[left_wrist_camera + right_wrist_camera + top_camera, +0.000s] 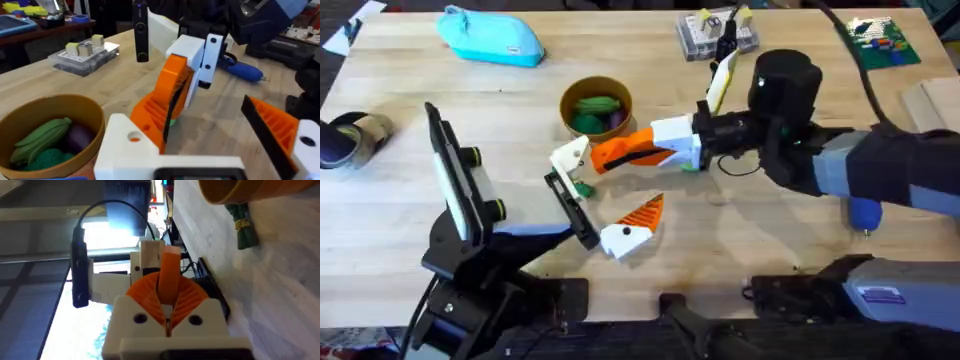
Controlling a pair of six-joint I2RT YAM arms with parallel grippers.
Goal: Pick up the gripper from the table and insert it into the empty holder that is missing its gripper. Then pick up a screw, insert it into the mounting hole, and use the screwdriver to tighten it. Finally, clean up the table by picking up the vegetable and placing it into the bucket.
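wood table [740, 240] open near front edge; right fingers [665, 150] clenched on gripper [625, 152] beside holder [570, 158]; left fingers: can't tell.

Even, soft light is falling on the counter [740, 240] — shadows are lying faint. A window is glaring white behind the right wrist view — close parts are blurring.

readable text: none that I can make out | label on the right arm [883, 294]: white patch, print too small for me to read | green board [882, 40] at the table's far corner: coloured marks, no legible characters
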